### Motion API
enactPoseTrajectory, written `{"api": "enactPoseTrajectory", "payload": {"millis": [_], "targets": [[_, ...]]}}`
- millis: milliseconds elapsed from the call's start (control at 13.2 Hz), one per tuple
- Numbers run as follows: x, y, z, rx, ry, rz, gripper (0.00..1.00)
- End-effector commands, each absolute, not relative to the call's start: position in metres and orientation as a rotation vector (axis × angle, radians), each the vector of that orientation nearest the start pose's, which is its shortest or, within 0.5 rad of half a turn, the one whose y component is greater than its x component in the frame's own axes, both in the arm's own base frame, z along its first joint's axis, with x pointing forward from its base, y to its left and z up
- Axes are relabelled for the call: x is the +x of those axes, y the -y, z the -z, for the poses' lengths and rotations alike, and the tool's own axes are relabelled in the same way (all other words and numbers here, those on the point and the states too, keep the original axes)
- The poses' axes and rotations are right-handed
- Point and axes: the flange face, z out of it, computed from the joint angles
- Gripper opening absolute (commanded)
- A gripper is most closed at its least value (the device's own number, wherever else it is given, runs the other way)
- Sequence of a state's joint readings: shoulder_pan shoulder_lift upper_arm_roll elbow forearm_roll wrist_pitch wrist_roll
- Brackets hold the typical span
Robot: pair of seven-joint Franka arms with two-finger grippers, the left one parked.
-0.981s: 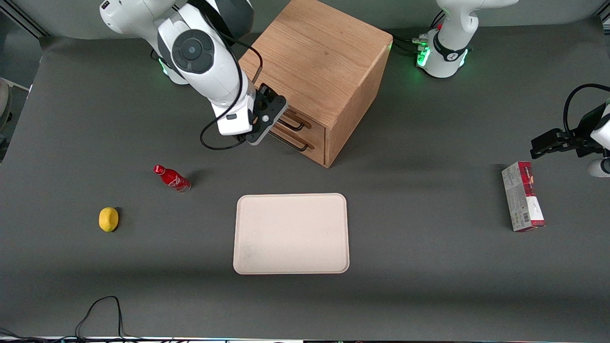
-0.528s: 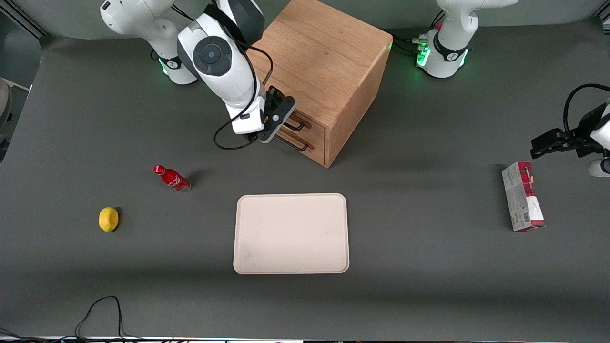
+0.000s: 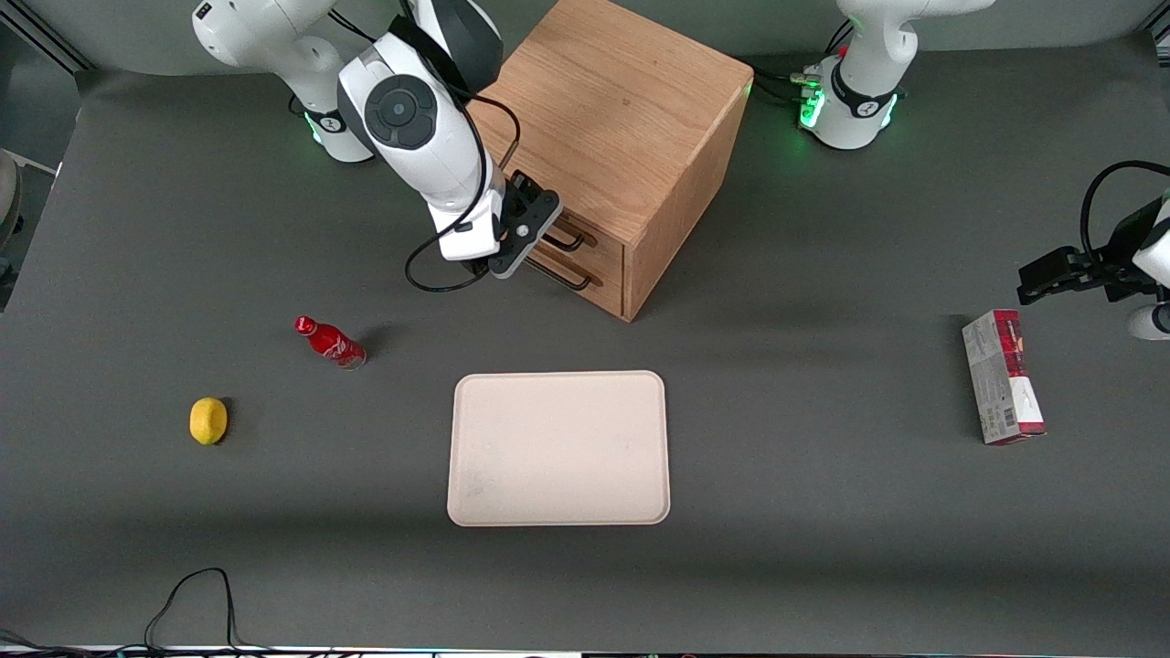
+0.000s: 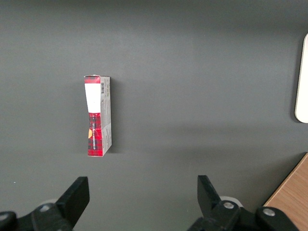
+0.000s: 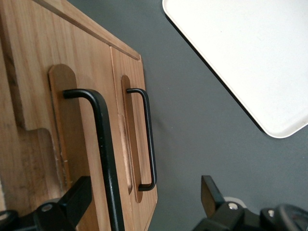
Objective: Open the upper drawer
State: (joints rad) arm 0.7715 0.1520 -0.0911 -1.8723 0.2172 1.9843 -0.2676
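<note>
The oak cabinet point(image 3: 622, 119) stands at the back of the table. Its upper drawer point(image 5: 79, 125) is shut, with its black bar handle point(image 5: 103, 144) showing in the front view too point(image 3: 569, 239). The lower drawer's handle point(image 5: 148, 139) sits below it point(image 3: 559, 274). My right gripper point(image 3: 526, 236) is right in front of the drawer fronts, at the handles' end toward the working arm. It is open point(image 5: 143, 192). The upper handle's bar runs between the two fingers, close to one finger point(image 5: 77, 199) and apart from it. The other finger point(image 5: 209, 192) is over the table.
A cream tray point(image 3: 558, 448) lies nearer the front camera than the cabinet and shows in the right wrist view point(image 5: 250, 53). A red bottle point(image 3: 329, 341) and a lemon point(image 3: 207, 420) lie toward the working arm's end. A red-and-white box point(image 3: 1001, 388) lies toward the parked arm's end.
My gripper moved down a little at the drawer fronts, and is now still. The drawers have not moved.
</note>
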Motion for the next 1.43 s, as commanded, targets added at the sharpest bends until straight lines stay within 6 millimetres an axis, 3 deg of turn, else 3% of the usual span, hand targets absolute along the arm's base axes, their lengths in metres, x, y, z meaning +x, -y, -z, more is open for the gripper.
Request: {"api": "enactPoseTrajectory", "payload": {"millis": [0,981,1358], "targets": [[0.448,-0.382,-0.419,-2.675,1.236,-0.108,1.00],[0.459,-0.383,-0.385,-2.707,1.235,-0.113,1.00],[0.464,-0.379,-0.386,-2.715,1.223,-0.106,1.00]]}}
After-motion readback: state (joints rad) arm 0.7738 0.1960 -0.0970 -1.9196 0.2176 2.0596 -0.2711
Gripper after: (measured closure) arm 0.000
